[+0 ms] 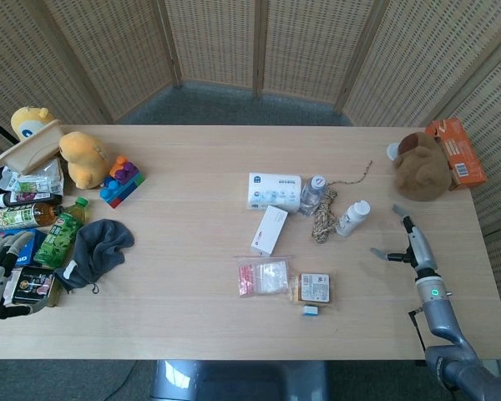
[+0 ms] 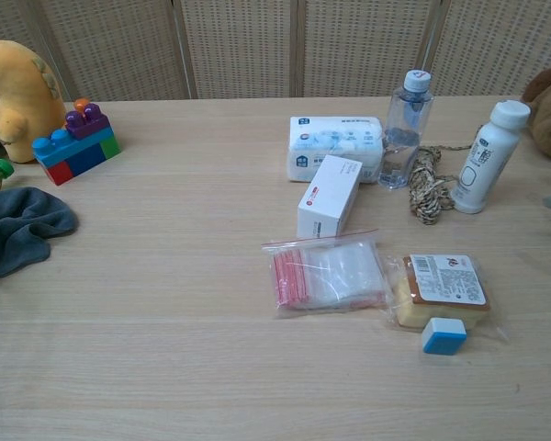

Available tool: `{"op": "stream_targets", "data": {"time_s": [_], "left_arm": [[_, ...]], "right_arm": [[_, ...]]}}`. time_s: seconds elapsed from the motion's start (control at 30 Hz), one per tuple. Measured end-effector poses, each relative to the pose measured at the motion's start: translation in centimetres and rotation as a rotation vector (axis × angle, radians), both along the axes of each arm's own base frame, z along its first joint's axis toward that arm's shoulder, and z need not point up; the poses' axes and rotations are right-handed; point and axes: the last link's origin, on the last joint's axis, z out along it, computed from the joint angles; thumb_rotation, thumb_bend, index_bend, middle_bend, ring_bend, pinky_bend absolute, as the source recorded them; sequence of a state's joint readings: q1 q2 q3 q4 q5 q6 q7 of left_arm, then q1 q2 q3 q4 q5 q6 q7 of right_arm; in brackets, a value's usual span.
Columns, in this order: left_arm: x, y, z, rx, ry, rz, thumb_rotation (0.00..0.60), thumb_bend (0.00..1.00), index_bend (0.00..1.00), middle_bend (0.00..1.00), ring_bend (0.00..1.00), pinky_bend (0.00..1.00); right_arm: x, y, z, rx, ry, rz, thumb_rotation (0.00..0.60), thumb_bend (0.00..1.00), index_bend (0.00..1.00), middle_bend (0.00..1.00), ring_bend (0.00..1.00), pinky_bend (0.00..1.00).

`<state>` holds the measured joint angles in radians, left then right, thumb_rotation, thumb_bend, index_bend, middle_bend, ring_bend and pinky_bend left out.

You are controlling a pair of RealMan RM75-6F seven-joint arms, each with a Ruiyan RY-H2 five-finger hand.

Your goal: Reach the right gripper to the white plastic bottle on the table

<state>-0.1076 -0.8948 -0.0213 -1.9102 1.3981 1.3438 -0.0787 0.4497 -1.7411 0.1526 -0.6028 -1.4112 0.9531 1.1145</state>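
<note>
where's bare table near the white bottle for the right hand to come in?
Bare wood lies between the right hand and the white bottle, and along the near edge below the snack packet. Crowded on the bottle's other side: rope, clear bottle, tissue pack.

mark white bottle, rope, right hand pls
white bottle (image 2: 485, 170), chest view, on its label.
rope (image 2: 426, 186), chest view, on the coiled bundle.
right hand (image 1: 403, 239), head view, on the palm.
</note>
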Motion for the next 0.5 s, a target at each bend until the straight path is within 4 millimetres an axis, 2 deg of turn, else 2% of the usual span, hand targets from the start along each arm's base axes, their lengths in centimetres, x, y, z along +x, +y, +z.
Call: {"op": "stream_targets", "data": {"time_s": [0.2,0.5], "left_arm": [[-0.4,0.5,-0.4,-0.006,0.012,0.022,0.6,0.0,0.01,0.0,0.0,0.0],[-0.8,0.7,-0.4,0.0,0.013,0.038,0.6,0.0,0.01,0.0,0.0,0.0]], "right_arm": [[1.2,-1.6,-1.5,0.018,-0.053,0.002,0.6,0.0,0.0,0.0,0.0,0.0],[3.1,-3.5,-2.7,0.014,-0.108,0.007,0.6,0.0,0.0,0.0,0.0,0.0]]}}
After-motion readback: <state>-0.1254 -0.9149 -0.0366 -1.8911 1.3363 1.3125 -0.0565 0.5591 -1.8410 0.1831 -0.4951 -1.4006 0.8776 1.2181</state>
